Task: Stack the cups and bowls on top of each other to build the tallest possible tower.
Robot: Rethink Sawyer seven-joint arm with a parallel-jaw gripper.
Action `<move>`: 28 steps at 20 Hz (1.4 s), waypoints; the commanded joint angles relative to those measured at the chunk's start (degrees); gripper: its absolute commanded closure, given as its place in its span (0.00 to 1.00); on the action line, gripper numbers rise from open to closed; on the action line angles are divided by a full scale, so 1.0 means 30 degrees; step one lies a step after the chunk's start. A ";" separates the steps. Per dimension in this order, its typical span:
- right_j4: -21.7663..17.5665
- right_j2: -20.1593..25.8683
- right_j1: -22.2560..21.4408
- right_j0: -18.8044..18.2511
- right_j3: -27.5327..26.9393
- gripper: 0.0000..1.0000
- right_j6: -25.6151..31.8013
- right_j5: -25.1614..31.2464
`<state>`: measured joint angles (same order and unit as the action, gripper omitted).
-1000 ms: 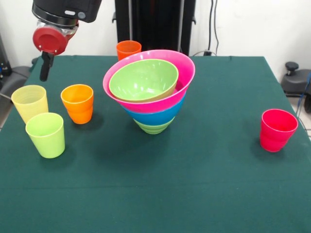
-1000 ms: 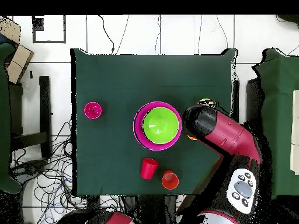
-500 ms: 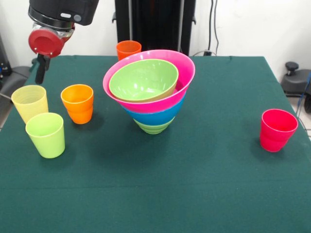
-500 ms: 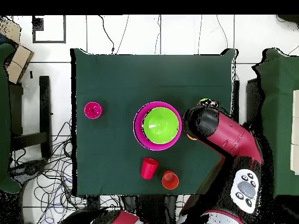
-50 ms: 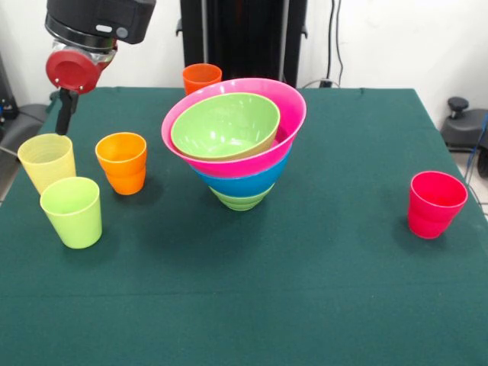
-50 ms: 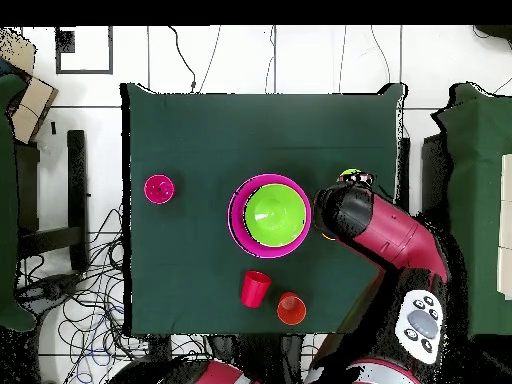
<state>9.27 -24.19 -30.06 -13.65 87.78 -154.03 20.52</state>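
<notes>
Gripper [image 5: 65,114] hangs at upper left of the front view, above the pale yellow cup [image 5: 47,162]; whether it is open or closed cannot be determined. The tower [image 5: 235,145] stands at frame centre, well right of the gripper: small light green bowl [image 5: 225,126] in pink bowl [image 5: 293,114], blue bowl [image 5: 242,183] beneath

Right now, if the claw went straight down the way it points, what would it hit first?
Probably the pale yellow cup, whose rim sits just below the claw. Depth is unclear, so it might land on the table behind it.
</notes>
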 commanded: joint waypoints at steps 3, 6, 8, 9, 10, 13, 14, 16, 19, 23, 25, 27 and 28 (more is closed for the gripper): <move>-0.1776 0.2571 0.0397 -0.0278 0.1288 0.00 0.0889 -0.0928; -0.1939 0.2766 0.0230 -0.0482 0.1469 0.00 0.0961 -0.1039; -0.2071 0.2867 0.0130 -0.0647 0.1640 0.00 0.1036 -0.1164; -0.2139 0.2898 0.0088 -0.0718 0.1712 0.00 0.1072 -0.1209; -0.2190 0.2965 0.0026 -0.0820 0.1801 0.00 0.1133 -0.1273; -0.2376 0.3153 -0.0096 -0.1086 0.2010 0.00 0.1233 -0.1480; -0.2434 0.3212 -0.0098 -0.1158 0.2049 0.00 0.1225 -0.1563; -0.2534 0.3213 -0.0036 -0.1194 0.2079 0.00 0.1140 -0.1680; -0.2673 0.3261 -0.0010 -0.1267 0.2138 0.00 0.1077 -0.1801; -0.2858 0.3321 0.0084 -0.1354 0.2130 0.00 0.0927 -0.1979; -0.2938 0.3393 0.0150 -0.1415 0.2134 0.00 0.0851 -0.2163; -0.3053 0.3480 0.0242 -0.1500 0.2159 0.00 0.0747 -0.2466; -0.3117 0.3522 0.0304 -0.1542 0.2161 0.00 0.0688 -0.2640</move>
<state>4.12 -21.59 -30.14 -17.65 91.67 -154.03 15.78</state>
